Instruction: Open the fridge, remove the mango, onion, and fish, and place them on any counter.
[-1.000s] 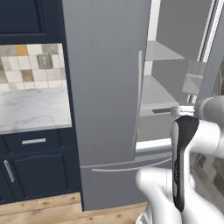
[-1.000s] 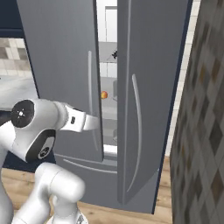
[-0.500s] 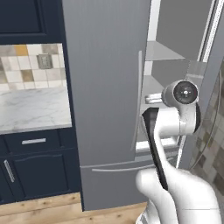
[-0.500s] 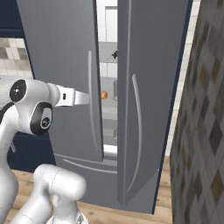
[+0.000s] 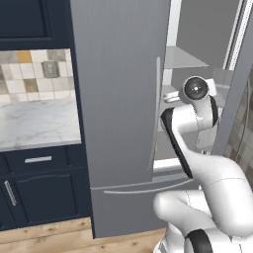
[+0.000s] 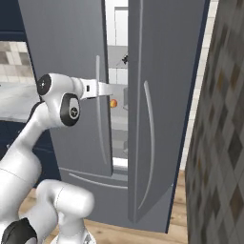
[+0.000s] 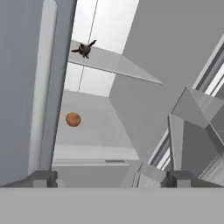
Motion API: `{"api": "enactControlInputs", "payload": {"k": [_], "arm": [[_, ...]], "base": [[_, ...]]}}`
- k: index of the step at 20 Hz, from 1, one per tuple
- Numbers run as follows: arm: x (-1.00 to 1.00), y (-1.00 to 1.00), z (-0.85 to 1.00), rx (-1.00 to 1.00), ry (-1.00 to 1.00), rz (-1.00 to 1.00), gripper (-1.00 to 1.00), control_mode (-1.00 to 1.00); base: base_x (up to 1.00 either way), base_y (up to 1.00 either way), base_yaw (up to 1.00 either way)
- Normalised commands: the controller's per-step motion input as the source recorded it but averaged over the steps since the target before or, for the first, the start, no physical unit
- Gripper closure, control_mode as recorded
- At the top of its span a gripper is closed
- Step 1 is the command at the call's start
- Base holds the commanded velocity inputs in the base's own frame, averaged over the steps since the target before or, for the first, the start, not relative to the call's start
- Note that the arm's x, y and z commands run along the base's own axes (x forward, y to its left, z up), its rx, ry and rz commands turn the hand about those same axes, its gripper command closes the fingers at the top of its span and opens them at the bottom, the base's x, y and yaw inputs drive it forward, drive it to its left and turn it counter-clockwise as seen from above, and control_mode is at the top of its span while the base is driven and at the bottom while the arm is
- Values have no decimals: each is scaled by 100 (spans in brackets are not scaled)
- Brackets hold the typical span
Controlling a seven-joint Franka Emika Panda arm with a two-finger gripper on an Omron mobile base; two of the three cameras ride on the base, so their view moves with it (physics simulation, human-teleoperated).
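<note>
The grey fridge (image 6: 157,109) has its right door ajar, its left door (image 5: 118,113) shut, and a narrow gap between them. Through that gap the small dark fish (image 7: 84,49) lies on an upper shelf, also showing as the fish (image 6: 125,59) from the right base. One shelf lower sits a small orange ball (image 7: 73,119), the same ball (image 6: 113,103); I cannot tell whether it is the mango or the onion. My gripper (image 7: 111,178) is open and empty, pointing into the gap at about the ball's height, the gripper (image 6: 110,89) just inside the left door's edge.
The left door's long silver handle (image 7: 41,87) runs close along my left finger. The open right door's inner bins (image 7: 192,127) crowd the right side. A marble counter (image 5: 34,123) over navy cabinets lies left of the fridge. A tiled wall (image 6: 219,143) stands close on the right.
My arm has risen and swung forward, carrying the gripper from low in front of the left door up into the gap between the doors. The jaws have stayed open.
</note>
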Motion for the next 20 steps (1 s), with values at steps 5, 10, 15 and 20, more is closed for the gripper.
{"api": "enactControlInputs", "payload": {"k": [5,10,15,20], "arm": [[8,-65,0,-16,1,-11,-100,-100],[-18,-92,-4,-12,6,-16,-100,-100],[-55,-100,-5,-5,4,-18,-100,-100],[-88,-100,-7,0,0,-19,-100,-100]], "base": [[0,0,0],[0,0,0],[0,0,0],[0,0,0]]}}
